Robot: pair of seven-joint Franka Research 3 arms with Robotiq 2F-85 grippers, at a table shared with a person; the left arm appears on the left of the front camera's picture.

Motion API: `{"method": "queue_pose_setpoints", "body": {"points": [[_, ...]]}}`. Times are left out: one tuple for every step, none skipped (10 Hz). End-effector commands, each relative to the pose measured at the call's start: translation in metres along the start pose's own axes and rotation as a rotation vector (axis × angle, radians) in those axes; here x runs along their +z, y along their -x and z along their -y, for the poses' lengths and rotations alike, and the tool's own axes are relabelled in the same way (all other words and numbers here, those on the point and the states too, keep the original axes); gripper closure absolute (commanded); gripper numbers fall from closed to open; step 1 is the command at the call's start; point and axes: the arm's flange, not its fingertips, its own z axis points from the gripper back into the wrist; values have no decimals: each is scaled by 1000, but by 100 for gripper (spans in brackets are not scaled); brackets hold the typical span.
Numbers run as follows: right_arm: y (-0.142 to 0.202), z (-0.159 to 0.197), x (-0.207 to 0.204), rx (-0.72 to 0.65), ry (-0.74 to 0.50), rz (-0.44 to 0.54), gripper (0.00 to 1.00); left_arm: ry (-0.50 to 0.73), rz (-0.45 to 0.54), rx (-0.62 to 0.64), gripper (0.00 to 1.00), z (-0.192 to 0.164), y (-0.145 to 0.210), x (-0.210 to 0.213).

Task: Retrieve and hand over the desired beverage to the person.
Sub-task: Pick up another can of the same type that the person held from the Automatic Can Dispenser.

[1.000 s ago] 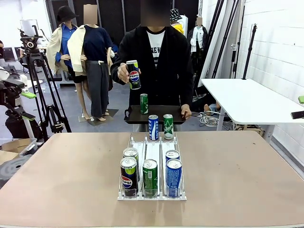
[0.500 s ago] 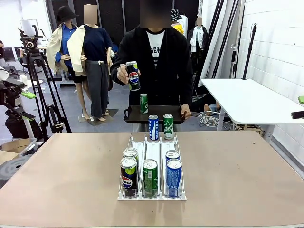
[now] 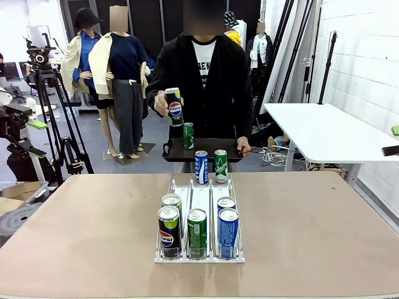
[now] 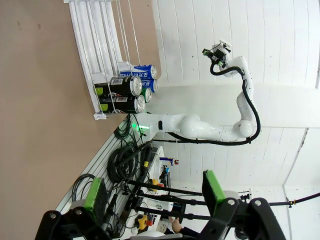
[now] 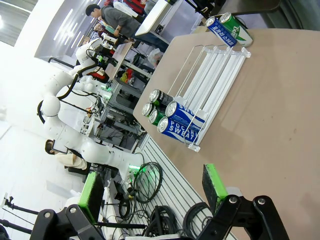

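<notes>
The person [image 3: 202, 81] stands at the far side of the table, holding a black Pepsi can [image 3: 175, 107] chest-high in one hand. The other hand holds a dark tray [image 3: 212, 151] carrying a green can [image 3: 188, 135]. On the table a white rack [image 3: 192, 194] holds a Pepsi can [image 3: 169, 232], a green can [image 3: 197, 233] and a blue can [image 3: 228, 233] at its near end. My left gripper [image 4: 154, 192] is open and empty, off to the side of the rack [image 4: 95, 55]. My right gripper [image 5: 152, 187] is open and empty too, clear of the rack [image 5: 215, 65].
A blue can [image 3: 201, 167] and a green can [image 3: 221, 166] stand at the rack's far end, with two more cans behind the front row. A camera tripod [image 3: 47, 93] stands at the left and a white side table [image 3: 324, 131] at the right. Bare tabletop [image 3: 312, 230] flanks the rack.
The person's hand has lowered the Pepsi can slightly toward the tray. The cans in the rack have not moved.
</notes>
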Motion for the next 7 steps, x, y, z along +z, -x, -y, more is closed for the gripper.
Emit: {"method": "queue_pose_setpoints", "body": {"points": [[2,0,-3,4,10,8,0,1,-5,3,0,3,3,1],[2,0,-3,4,10,8,0,1,-5,3,0,3,3,1],[2,0,-3,4,10,8,0,1,-5,3,0,3,3,1],[2,0,-3,4,10,8,0,1,-5,3,0,3,3,1],[2,0,-3,4,10,8,0,1,-5,3,0,3,3,1],[2,0,-3,4,10,8,0,1,-5,3,0,3,3,1],[2,0,-3,4,10,8,0,1,-5,3,0,3,3,1]]}}
